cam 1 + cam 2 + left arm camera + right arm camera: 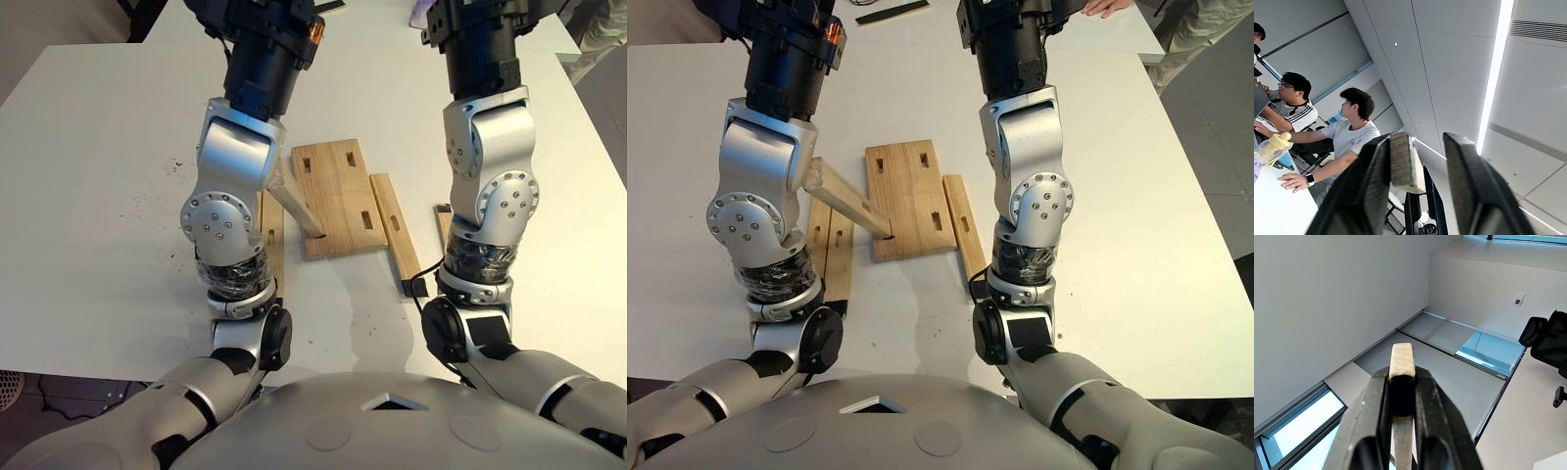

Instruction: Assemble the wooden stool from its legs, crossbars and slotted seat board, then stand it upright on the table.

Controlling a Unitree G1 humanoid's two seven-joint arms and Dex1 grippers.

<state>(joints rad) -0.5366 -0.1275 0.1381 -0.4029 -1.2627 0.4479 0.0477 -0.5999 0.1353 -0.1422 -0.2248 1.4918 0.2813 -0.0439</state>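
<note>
Right now the leg (844,199) is seen tilted, its lower end set at the near-L slot (319,233) of the seat board (338,191) and its upper end leaning off toward the L arm. The L claw (1420,142) is parted: a wooden piece's end lies agst one finger, w/ a gap to the other. The R claw (1402,377) is clenched on a thin wooden piece (1402,357). The board lies flat on the counter (98,196), btwn the arms. Judged: the leg's long axis must be swung upright over the slot, and the L arm is nearer.

Lost behind the left arm: upper end of tilted leg (847,201), much of two slotted bars (839,259). Cut at frame's edge: wooden piece (1402,450) in right fingers (1371,431).
</note>
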